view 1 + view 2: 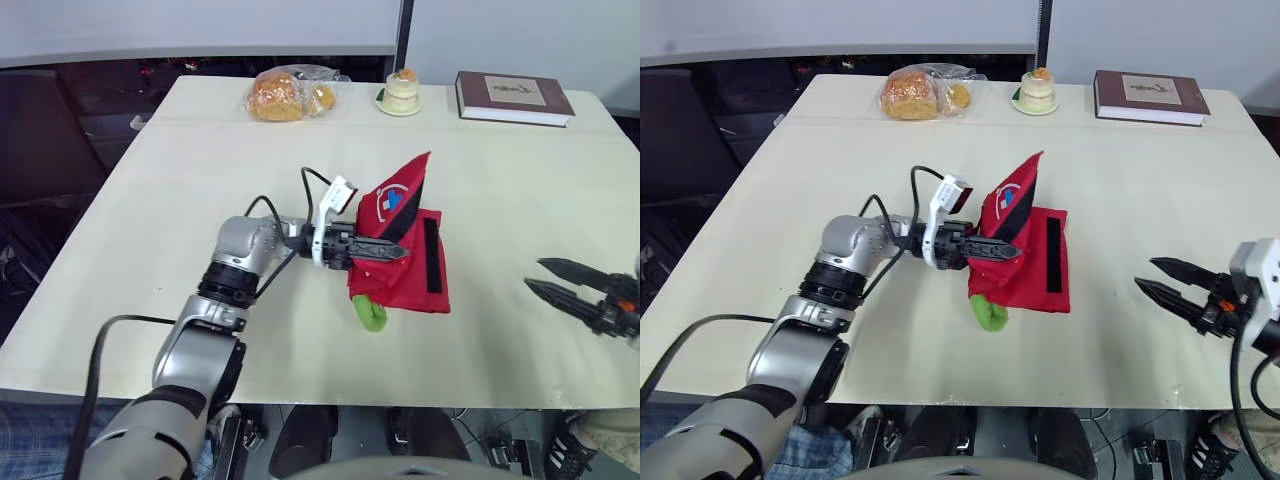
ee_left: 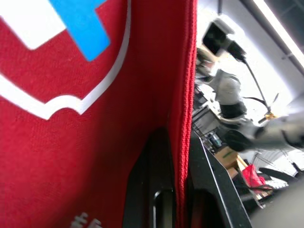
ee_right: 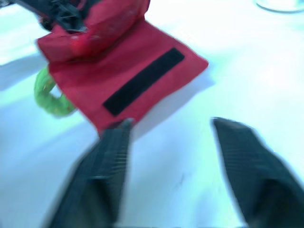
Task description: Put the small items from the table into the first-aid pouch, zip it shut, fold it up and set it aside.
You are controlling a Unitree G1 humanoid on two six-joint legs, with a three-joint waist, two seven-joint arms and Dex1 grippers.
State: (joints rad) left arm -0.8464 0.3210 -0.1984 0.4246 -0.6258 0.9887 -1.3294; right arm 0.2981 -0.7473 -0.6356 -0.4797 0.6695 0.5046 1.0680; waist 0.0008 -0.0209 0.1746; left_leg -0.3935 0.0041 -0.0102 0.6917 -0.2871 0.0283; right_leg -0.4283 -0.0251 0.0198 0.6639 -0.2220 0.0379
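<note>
We see a pale table (image 1: 150, 250) with the red first-aid pouch (image 1: 415, 275) lying near its middle, well clear of the book (image 1: 513, 97), the bagged bread (image 1: 290, 95) and the small cake (image 1: 401, 92) along the far edge. The pouch's lower part lies flat, with its black hook-and-loop strip (image 1: 431, 255) facing up. Its upper flap (image 1: 400, 195), which bears the printed emblem, stands raised.

The left gripper (image 1: 393, 252) holds that flap up. In the left wrist view its two fingers are pressed together on the red fabric, right at the hem. The right gripper (image 1: 535, 275) hovers well above the table near the right edge, well apart from the pouch, with its jaws spread and nothing between them.

A green loop (image 1: 370, 313) sticks out at the pouch's near corner, partly under or inside it; we cannot tell which.

We judge that loop to be the main risk. If the pouch is closed or folded as it lies, the loop could be left outside, catch in the zip or get dragged off. The second risk is the grip so close to the hem, because a tug could pull the fabric free and drop the flap. If the right gripper comes in low, it could also push the light pouch along the table rather than catch it.
</note>
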